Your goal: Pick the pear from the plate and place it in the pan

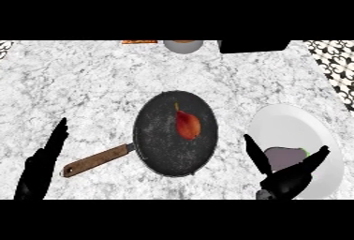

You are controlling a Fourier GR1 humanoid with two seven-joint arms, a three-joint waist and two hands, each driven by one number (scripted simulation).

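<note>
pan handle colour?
Brown, wood-like handle on the dark pan; head view shows it.

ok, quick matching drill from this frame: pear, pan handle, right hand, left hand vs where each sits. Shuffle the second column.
1. pear
2. pan handle
3. right hand
4. left hand

A. open, over the white plate
B. inside the pan
C. open at the view's lower left, resting
D. pointing to the lower left on the counter

Pairs: 1-B, 2-D, 3-A, 4-C
</note>
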